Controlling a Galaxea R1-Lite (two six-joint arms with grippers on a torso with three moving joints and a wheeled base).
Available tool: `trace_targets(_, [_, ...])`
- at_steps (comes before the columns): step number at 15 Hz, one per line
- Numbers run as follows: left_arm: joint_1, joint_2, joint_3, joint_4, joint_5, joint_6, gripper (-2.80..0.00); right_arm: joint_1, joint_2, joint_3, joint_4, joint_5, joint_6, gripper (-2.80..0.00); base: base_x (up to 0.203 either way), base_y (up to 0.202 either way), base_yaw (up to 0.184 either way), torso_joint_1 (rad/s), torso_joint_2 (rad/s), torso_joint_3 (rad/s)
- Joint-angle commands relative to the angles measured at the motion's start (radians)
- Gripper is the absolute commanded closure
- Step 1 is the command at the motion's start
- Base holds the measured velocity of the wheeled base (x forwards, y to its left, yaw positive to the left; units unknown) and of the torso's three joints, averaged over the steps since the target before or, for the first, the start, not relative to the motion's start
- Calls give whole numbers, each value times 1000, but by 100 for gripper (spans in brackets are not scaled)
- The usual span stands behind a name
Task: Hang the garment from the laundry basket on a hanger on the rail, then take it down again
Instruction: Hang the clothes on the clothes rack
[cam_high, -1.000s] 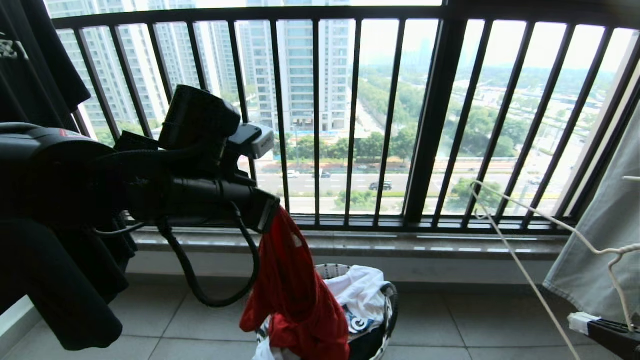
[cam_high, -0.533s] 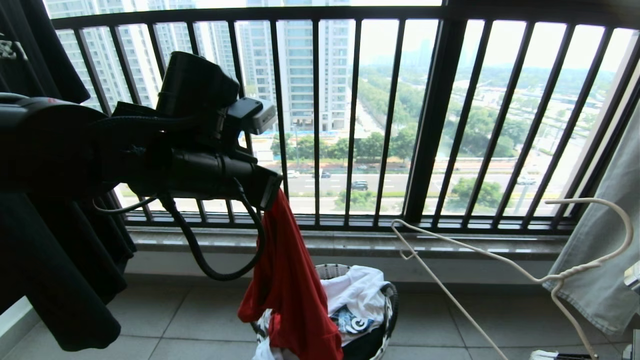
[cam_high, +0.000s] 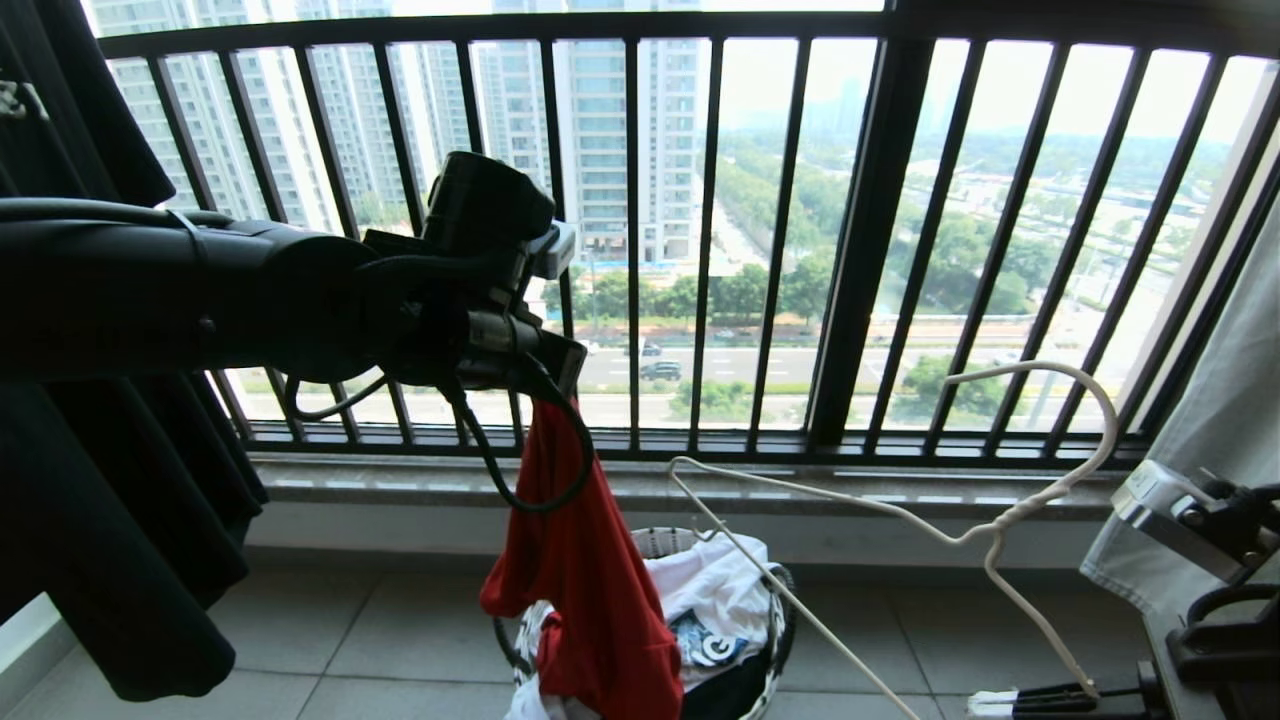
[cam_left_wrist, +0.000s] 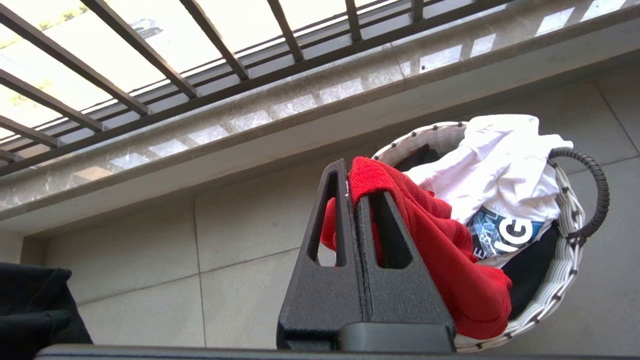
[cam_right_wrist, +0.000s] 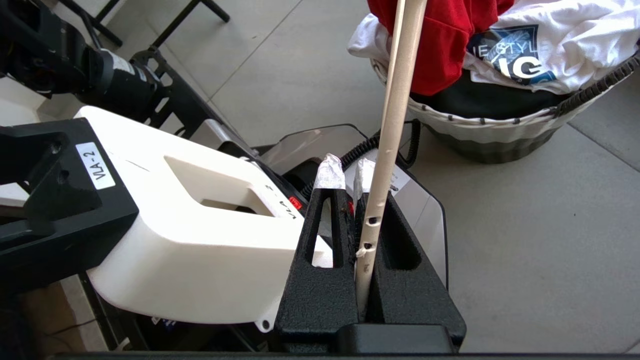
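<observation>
From the head camera, the left gripper (cam_high: 560, 375) is clenched on a fold of the red T-shirt (cam_high: 585, 590), which hangs from it down in front of the balcony railing (cam_high: 860, 240), its lower end at the basket (cam_high: 780, 640) on the floor. Compared with a second ago, the left arm has reached further out toward the railing and the shirt hangs a little higher, though its hem has not yet cleared the basket. Low on the right, the right gripper (cam_high: 985, 703) holds the wire hanger (cam_high: 985, 530). A second ago only part of the hanger showed at the right edge; now its whole hook is in view and its near corner has swung in until it hangs just over the basket, close beside the shirt. I judge the two are being brought together so the hanger can be threaded into the shirt; the overhead rail is not in view.

In the left wrist view, the fingers (cam_left_wrist: 327, 220) are pressed together with red cloth pinched between them, and a white garment (cam_left_wrist: 500, 165) lies in the basket behind.

In the right wrist view, the jaws grip the hanger's cream wire, which runs up toward the shirt and basket.
</observation>
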Motion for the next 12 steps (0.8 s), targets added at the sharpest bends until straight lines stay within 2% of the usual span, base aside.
trace_targets(1, [-1,70,-48,2,17,-22,0,52,75,-38,-1,4,2,0,0,0,0,0,0,0])
trace_targets(5, [-1,60,-58,6,7,-55,0,94,138,-130,-6,9,9,0,0,0,0,0,0,0])
trace_targets(8, [-3,1,-40,10,-92,-91,0,114,154,-177,-8,10,30,0,0,0,0,0,0,0])
trace_targets(12, [-19,-55,-38,67,-105,-116,0,115,206,-231,-10,10,41,0,0,0,0,0,0,0])
